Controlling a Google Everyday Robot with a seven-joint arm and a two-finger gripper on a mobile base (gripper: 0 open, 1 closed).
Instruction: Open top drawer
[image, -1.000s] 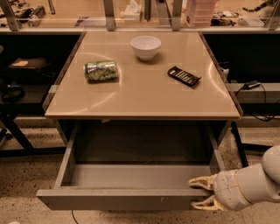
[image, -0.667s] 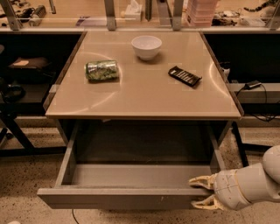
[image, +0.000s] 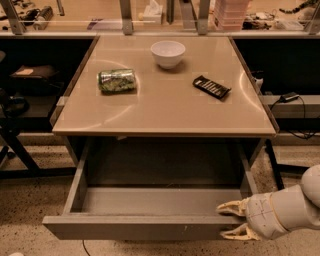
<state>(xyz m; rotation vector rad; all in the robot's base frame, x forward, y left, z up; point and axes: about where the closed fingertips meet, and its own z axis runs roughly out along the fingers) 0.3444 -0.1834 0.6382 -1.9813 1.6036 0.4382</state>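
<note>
Item: top drawer (image: 145, 227), standing well out. Item: gripper (image: 231, 221), part open at its front's right end. Risk I see: off-centre pulling could skew and jam it.

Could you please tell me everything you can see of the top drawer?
The top drawer is a wide, shallow grey box with a flat front and no handle; it looks like painted metal or board. It stands pulled far out from under the tan table, level and square to it. Nothing shows on its grey inside. A small pale scuff marks the front right of centre. The gripper is at the right end of the front panel.
</note>
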